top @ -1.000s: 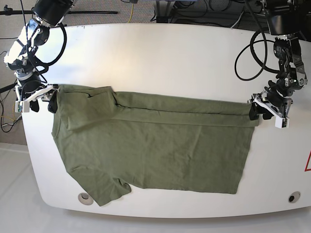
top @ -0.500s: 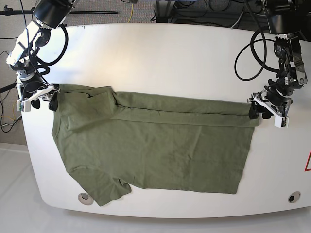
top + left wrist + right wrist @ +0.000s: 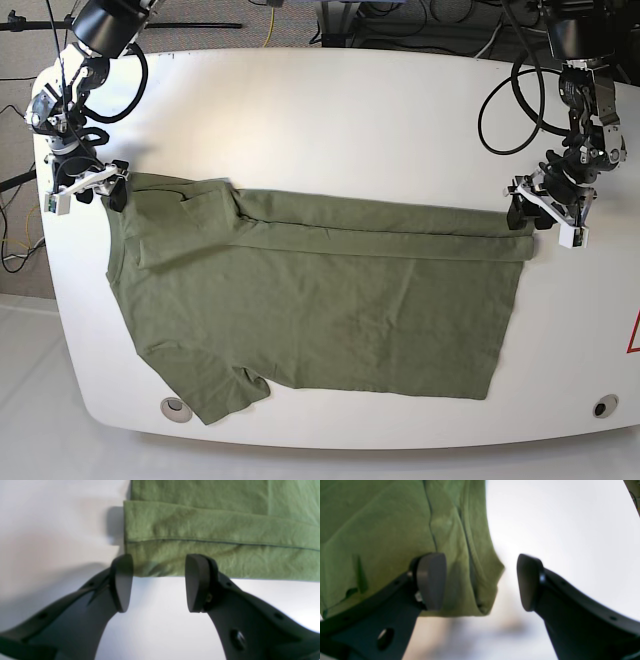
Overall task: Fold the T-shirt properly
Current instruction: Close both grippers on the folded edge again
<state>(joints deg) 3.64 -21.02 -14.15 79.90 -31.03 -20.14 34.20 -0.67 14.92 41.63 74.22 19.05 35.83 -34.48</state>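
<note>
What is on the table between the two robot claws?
The olive-green T-shirt lies there. In the base view its folded top edge runs all the way from the right gripper to the left gripper, both open.

A broad white table with rounded corners fills most of the base view, its glossy top catching soft, even light. Two round fittings sit near its front corners, and part of a red triangular mark shows at its right edge. Beyond the far edge, black cables and a yellow cord trail across grey carpet. Pale flooring lies below.
</note>
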